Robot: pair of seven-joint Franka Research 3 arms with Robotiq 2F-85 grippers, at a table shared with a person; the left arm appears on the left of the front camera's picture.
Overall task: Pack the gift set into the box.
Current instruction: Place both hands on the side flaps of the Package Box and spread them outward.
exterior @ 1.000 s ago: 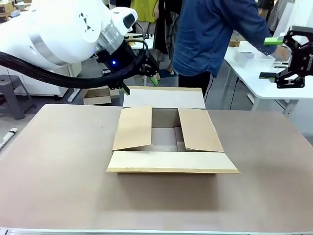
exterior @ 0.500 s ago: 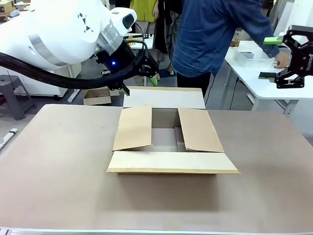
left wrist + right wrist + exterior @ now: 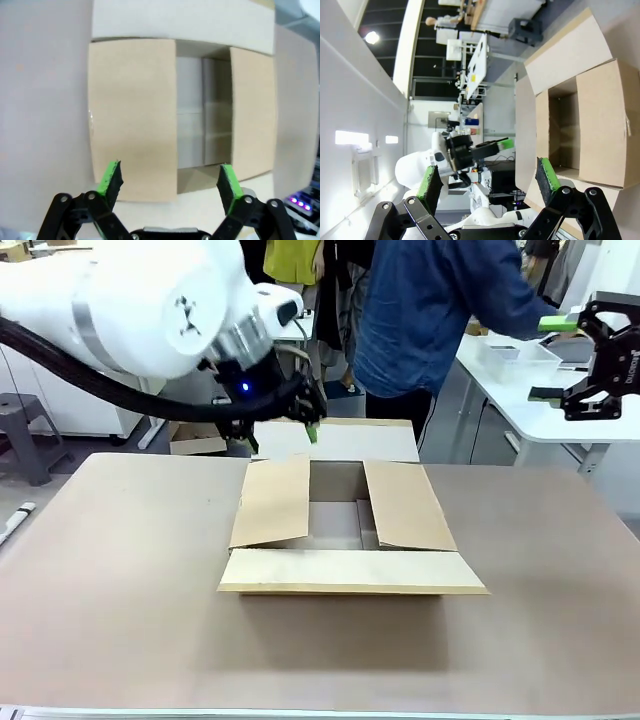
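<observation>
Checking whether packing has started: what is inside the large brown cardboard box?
The large brown cardboard box shows only its bare pale floor through the gap between its side flaps. The parts under those flaps are covered.

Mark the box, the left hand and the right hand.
box (image 3: 350, 570), front view, on its near flap.
left hand (image 3: 170, 175), left wrist view, midway between its open fingertips.
right hand (image 3: 551, 360), front view, midway between its open fingertips.

White side table (image 3: 500, 390) at far right — grey stool (image 3: 22, 412) at far left, small carton (image 3: 197, 437) on the floor between.
</observation>
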